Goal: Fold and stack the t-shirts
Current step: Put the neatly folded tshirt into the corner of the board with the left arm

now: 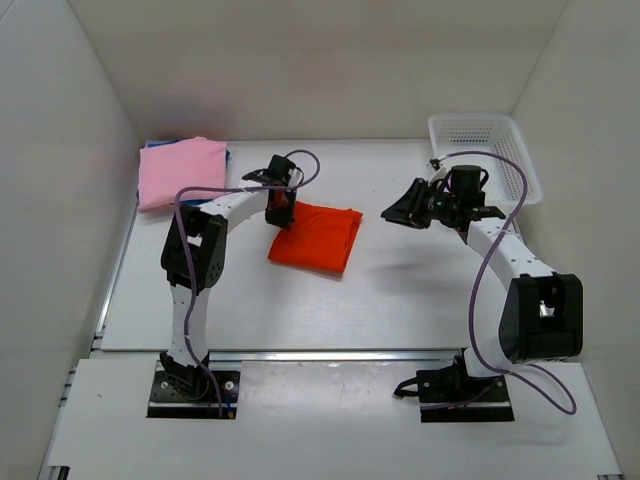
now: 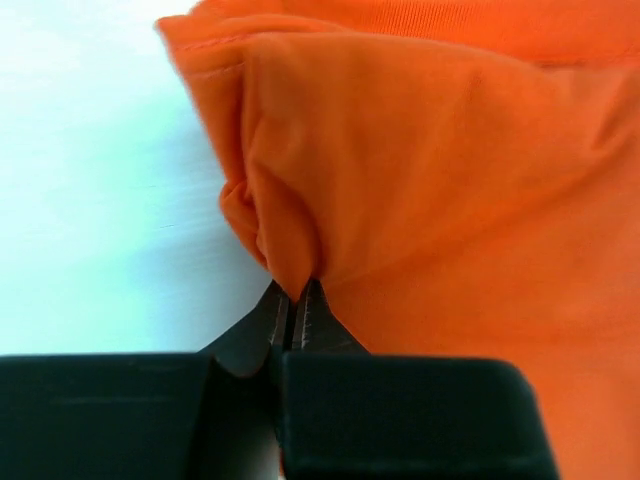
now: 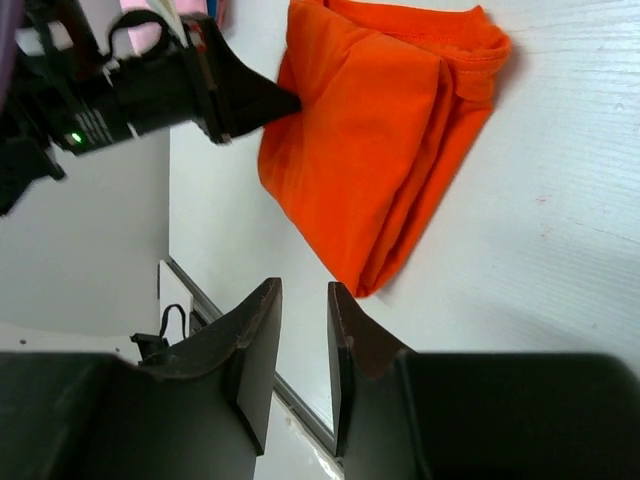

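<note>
The orange-red t-shirt [image 1: 318, 238] lies folded in the middle of the table. My left gripper [image 1: 281, 206] sits at the shirt's left edge, shut on a pinched fold of the orange cloth [image 2: 400, 180]; its fingertips [image 2: 297, 292] meet around that fold. My right gripper [image 1: 398, 212] hovers to the right of the shirt, apart from it. Its jaws [image 3: 303, 292] stand open by a narrow gap with nothing between them. The right wrist view shows the folded orange t-shirt [image 3: 380, 150] and the left gripper [image 3: 250, 100] at its edge. A folded pink t-shirt [image 1: 180, 172] rests at the back left on a blue t-shirt [image 1: 158, 144].
A white mesh basket [image 1: 485, 150] stands at the back right, just behind the right arm. White walls close in the table on the left, back and right. A metal rail [image 1: 300, 352] runs along the near table edge.
</note>
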`<action>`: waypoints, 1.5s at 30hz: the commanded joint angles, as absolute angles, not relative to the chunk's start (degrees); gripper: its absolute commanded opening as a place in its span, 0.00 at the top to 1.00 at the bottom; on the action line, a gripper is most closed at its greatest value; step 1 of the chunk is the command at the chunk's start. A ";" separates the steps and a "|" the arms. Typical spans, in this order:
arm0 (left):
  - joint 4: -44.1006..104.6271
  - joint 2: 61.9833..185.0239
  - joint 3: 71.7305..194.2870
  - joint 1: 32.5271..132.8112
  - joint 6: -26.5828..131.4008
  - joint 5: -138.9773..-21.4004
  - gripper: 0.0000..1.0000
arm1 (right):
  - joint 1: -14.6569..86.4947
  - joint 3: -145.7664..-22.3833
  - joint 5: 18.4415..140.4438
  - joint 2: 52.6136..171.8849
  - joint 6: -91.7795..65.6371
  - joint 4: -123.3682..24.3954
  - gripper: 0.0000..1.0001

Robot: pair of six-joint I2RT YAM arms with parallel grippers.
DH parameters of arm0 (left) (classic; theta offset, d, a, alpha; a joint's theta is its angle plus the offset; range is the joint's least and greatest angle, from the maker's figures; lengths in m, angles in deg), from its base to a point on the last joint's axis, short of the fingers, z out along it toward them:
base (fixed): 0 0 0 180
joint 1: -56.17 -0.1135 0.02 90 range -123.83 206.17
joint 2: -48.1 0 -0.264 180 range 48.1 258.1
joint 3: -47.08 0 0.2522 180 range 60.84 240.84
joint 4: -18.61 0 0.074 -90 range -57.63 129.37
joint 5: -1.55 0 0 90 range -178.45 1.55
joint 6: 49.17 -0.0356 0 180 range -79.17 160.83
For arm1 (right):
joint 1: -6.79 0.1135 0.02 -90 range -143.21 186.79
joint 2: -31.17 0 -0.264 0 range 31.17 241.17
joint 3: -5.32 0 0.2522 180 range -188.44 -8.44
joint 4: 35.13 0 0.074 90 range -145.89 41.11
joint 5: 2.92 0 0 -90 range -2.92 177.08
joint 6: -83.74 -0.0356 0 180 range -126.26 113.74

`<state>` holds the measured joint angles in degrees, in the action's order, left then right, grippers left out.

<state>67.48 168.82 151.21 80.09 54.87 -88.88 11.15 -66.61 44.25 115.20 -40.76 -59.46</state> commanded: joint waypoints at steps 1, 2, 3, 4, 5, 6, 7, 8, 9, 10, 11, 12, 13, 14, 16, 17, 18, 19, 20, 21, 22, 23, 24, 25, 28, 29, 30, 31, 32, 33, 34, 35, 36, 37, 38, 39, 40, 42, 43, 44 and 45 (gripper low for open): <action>75.68 165.70 160.40 76.13 50.94 -96.09 1.00 | 11.27 -66.89 42.35 112.03 -40.97 -57.42 0.78; 77.09 165.35 163.81 75.60 49.98 -97.14 1.00 | 11.62 -67.24 42.35 111.94 -41.15 -57.85 0.79; 77.97 165.26 166.63 74.90 49.01 -98.20 1.00 | 11.71 -67.67 42.26 112.03 -41.24 -57.94 0.79; 79.37 165.86 170.05 73.76 47.61 -99.16 1.00 | 12.06 -68.03 42.26 111.77 -41.50 -57.68 0.79; 80.17 165.96 171.74 73.49 47.34 -99.69 1.00 | 12.50 -67.86 42.52 111.59 -41.59 -57.25 0.79; 80.44 167.26 174.98 72.88 46.72 -100.14 1.00 | 13.11 -67.33 43.05 111.59 -42.37 -56.46 0.80; 82.44 169.02 179.53 72.00 45.85 -99.44 1.00 | 13.38 -66.81 42.53 112.20 -42.64 -55.84 0.81; 84.29 171.21 182.36 71.03 46.01 -98.91 1.00 | 13.82 -66.71 42.09 113.25 -42.99 -55.23 0.81; 85.35 172.54 187.44 70.76 46.01 -98.21 1.00 | 14.26 -66.28 41.56 113.43 -43.34 -54.87 0.82; 87.37 174.90 192.36 70.15 45.49 -98.38 1.00 | 14.61 -66.10 41.47 113.87 -43.35 -54.87 0.82; 89.47 176.58 194.59 69.27 45.05 -99.08 1.00 | 15.48 -66.01 41.29 114.57 -43.69 -54.69 0.81; 90.02 176.85 198.52 69.44 44.35 -99.35 1.00 | 15.84 -66.27 41.64 114.40 -43.26 -54.60 0.81; 90.02 177.99 200.83 68.75 43.82 -99.87 1.00 | 15.84 -66.10 41.99 114.40 -43.52 -54.60 0.82; 89.33 177.56 201.02 67.87 43.38 -100.14 1.00 | 16.02 -66.10 42.17 114.75 -43.52 -54.43 0.81; 86.26 176.34 200.33 66.11 43.64 -98.92 1.00 | 16.28 -66.27 42.00 115.10 -43.61 -53.99 0.82; 85.81 175.37 198.84 64.80 44.08 -98.21 1.00 | 16.37 -66.19 42.00 115.71 -43.70 -53.90 0.82; 84.41 174.67 198.48 63.65 44.08 -97.68 1.00 | 16.46 -66.53 42.00 116.07 -44.05 -53.99 0.82; 84.14 174.40 198.22 62.77 44.08 -97.68 1.00 | 16.63 -66.45 42.00 116.24 -43.96 -53.90 0.82; 84.31 174.05 198.13 62.07 43.91 -97.42 1.00 | 16.81 -66.62 42.08 116.42 -43.79 -53.90 0.82; 84.05 173.70 198.21 61.10 43.56 -96.89 1.00 | 17.16 -66.45 42.17 116.68 -43.96 -53.99 0.82; 84.31 173.69 198.30 60.57 43.73 -96.54 1.00 | 17.25 -66.62 42.00 116.86 -43.87 -53.73 0.82; 83.88 173.35 198.39 59.35 43.82 -95.93 1.00 | 17.51 -66.62 42.00 117.21 -44.13 -53.81 0.82; 83.78 173.25 198.74 58.90 43.73 -95.31 1.00 | 17.95 -66.71 42.17 117.47 -44.14 -53.64 0.82; 83.87 173.08 199.00 58.29 43.99 -94.96 1.00 | 18.13 -66.71 42.43 117.65 -44.14 -53.72 0.82; 82.91 171.68 198.92 57.14 44.35 -93.38 1.00 | 18.48 -66.36 42.00 118.35 -44.58 -53.64 0.81; 82.47 171.41 199.09 56.70 44.52 -93.20 1.00 | 18.74 -66.27 42.34 118.27 -44.66 -53.38 0.82; 82.20 171.15 199.09 56.26 44.69 -93.02 1.00 | 18.75 -66.45 42.17 118.18 -44.93 -53.29 0.82; 82.11 170.88 199.35 54.26 44.78 -92.67 1.00 | 19.09 -66.27 42.00 118.53 -44.93 -53.20 0.82; 81.76 170.62 199.62 53.54 44.70 -91.71 1.00 | 19.01 -65.92 42.34 118.44 -45.02 -53.37 0.82; 81.67 170.44 199.53 53.18 45.04 -91.96 1.00 | 19.18 -65.83 41.83 118.18 -44.84 -53.37 0.82; 81.50 170.27 199.18 51.96 45.22 -91.70 1.00 | 19.71 -65.57 41.99 118.01 -45.01 -53.55 0.82; 81.67 170.09 199.61 51.34 45.57 -90.74 1.00 | 19.45 -65.48 42.26 118.18 -44.84 -53.46 0.83; 81.50 170.00 199.71 50.47 45.75 -90.47 1.00 | 19.54 -65.22 42.00 117.92 -45.28 -53.81 0.83; 81.32 169.83 199.71 49.67 46.36 -89.51 1.00 | 19.71 -65.22 42.17 118.00 -44.84 -53.73 0.82; 81.24 169.56 199.45 48.97 46.37 -88.46 1.00 | 19.80 -64.96 42.08 118.18 -44.84 -53.73 0.82; 80.71 169.21 199.44 48.70 46.80 -88.89 1.00 | 19.80 -64.95 42.26 118.01 -44.93 -53.81 0.82; 80.01 169.04 199.10 48.79 46.72 -88.63 1.00 | 19.71 -64.61 42.09 118.27 -44.84 -53.81 0.82; 79.65 168.95 198.83 47.91 46.80 -87.83 1.00 | 20.33 -64.60 42.00 118.53 -45.28 -53.46 0.82; 79.57 168.95 199.44 48.00 46.89 -87.14 1.00 | 20.41 -64.43 42.08 118.36 -45.37 -53.37 0.82; 79.39 169.12 199.70 47.30 47.68 -86.44 1.00 | 20.42 -64.51 42.08 118.53 -45.45 -53.46 0.82; 79.48 169.21 199.88 46.16 48.21 -85.30 1.00 | 20.85 -64.43 42.00 118.79 -45.37 -53.55 0.82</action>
